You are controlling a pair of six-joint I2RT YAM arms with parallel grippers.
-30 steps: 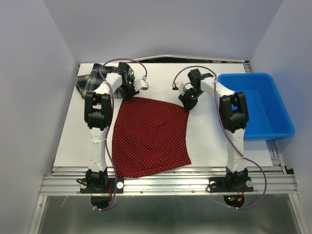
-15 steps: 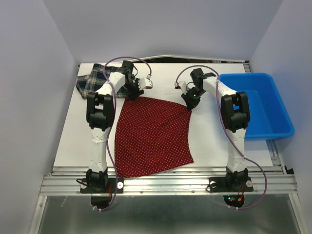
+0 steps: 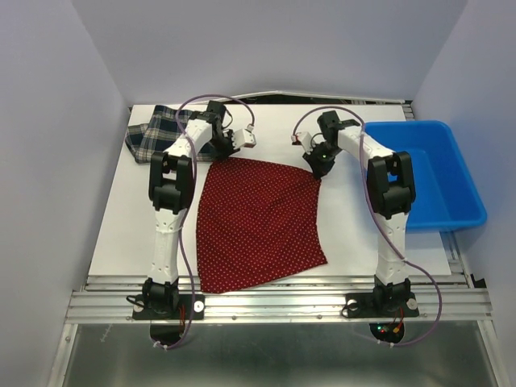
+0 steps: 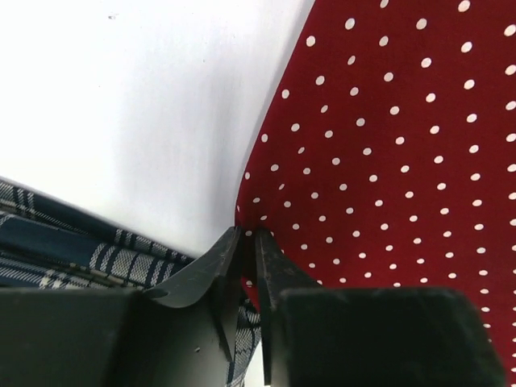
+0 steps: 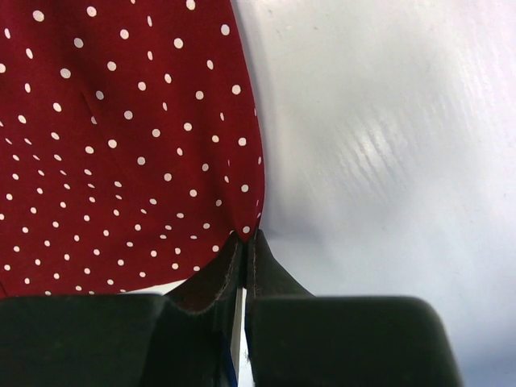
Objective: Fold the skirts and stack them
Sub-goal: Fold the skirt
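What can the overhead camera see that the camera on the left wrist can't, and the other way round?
Only the overhead view shows the blue bin, the right hand at the red skirt's far right corner, and that skirt's full outline. Only the left wrist view shows, up close, the left hand closing on the skirt's far left corner. Both show the red skirt, the plaid skirt and the white table.

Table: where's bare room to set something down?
Bare table left of the red polka-dot skirt, nearer than the plaid skirt; another patch between the red skirt and the blue bin, crossed by the right arm. Crowded: far-left corner, where the left pincer is closing on the red skirt beside the plaid one; the right pincer grips the other far corner.
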